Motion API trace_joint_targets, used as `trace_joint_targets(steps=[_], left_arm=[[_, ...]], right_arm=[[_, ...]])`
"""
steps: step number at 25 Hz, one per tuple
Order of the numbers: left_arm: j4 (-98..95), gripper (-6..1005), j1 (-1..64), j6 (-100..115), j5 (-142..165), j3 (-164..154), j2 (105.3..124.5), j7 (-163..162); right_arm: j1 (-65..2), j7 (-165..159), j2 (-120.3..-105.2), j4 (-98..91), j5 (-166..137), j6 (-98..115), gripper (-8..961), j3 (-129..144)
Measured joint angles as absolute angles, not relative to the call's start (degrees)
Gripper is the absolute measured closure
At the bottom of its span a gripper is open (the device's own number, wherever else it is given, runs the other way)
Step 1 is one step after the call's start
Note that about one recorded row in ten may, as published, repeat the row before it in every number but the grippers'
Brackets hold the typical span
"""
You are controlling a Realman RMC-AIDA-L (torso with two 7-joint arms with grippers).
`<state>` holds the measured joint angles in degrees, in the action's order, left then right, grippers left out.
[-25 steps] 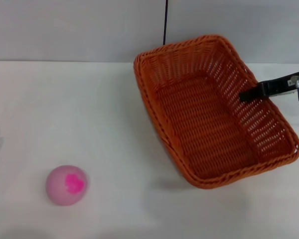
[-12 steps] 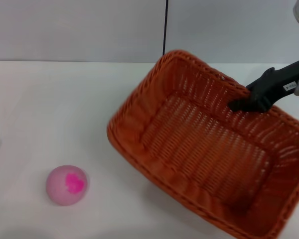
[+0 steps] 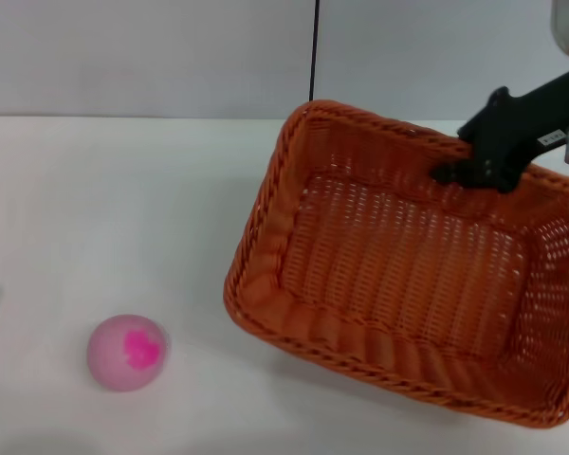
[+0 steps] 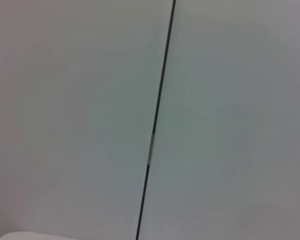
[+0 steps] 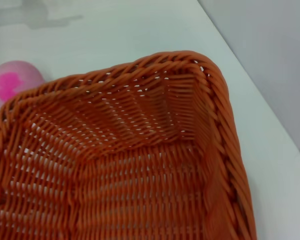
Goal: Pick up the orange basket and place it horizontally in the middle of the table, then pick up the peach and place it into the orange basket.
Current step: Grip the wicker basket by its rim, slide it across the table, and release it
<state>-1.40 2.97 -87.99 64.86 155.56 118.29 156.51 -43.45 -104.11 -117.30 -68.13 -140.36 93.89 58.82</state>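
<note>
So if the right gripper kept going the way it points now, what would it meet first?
The right gripper points down and leftward over the orange basket, whose far rim it grips. Continuing, it would likely meet the basket's floor first, though depth is unclear.

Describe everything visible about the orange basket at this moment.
The orange basket is a large rectangular woven wicker piece with a braided rim and sloping slatted sides that let light through. It is empty. It is held above the right half of the white table, turned at an angle and seemingly tilted, with a shadow under its near edge. The right gripper is clamped on its far rim. The peach lies apart from it, to the robot's left.
</note>
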Motion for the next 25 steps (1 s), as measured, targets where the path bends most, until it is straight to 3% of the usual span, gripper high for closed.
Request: trace_joint_targets(steps=[6,25], left_arm=[[-1.59,173,0.91,-90.74,65.03,154.31,118.37,156.46],[-3.56,174,0.31,-92.6,65.04,154.48,118.57,156.36]], right_arm=[[-44.68,-94.93,-118.65,-66.17,-140.14,90.92,813,61.14],[-46.07,-87.0,-118.79,-59.64,-135.41,76.86,814,73.65]])
